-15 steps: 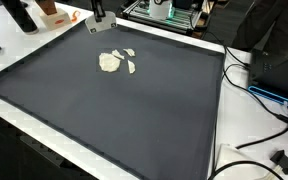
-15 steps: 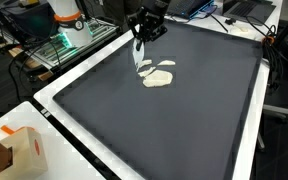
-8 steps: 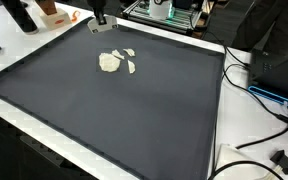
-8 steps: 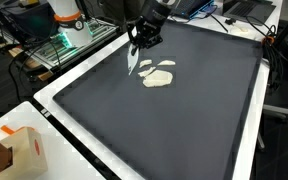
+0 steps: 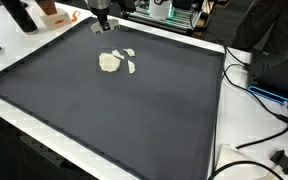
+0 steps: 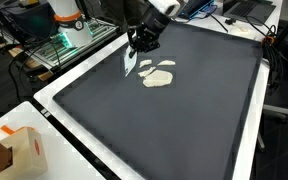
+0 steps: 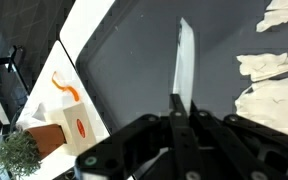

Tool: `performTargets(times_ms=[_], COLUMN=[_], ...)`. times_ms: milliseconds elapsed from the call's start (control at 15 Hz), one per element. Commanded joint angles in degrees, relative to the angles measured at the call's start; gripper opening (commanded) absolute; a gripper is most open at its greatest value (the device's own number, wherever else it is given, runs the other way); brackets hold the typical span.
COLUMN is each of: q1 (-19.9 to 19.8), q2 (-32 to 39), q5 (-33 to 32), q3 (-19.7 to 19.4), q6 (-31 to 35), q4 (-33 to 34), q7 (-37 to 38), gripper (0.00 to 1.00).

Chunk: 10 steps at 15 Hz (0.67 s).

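Since a second ago the gripper [image 6: 136,46] has brought the strip [image 6: 129,63] down a little. Big black mat [image 6: 184,120] covers the table, white scraps [image 6: 160,74] lie at its far end, and the fingers are clamped on the strip's top, so it dangles between them.

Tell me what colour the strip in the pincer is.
The strip is off-white, clearest in the wrist view against the dark mat.
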Motion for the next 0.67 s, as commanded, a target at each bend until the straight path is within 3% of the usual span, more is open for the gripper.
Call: performTargets(times_ms=[0,600], q1=[1.82,4.37], q2=[2.47,6.02], q5=[-2.40,-7.83], q3=[-0.73,-0.51], q6=[-2.48,-3.67], q4=[1.97,3.82], q7=[-0.28,-3.14], gripper=[0.01,0.01])
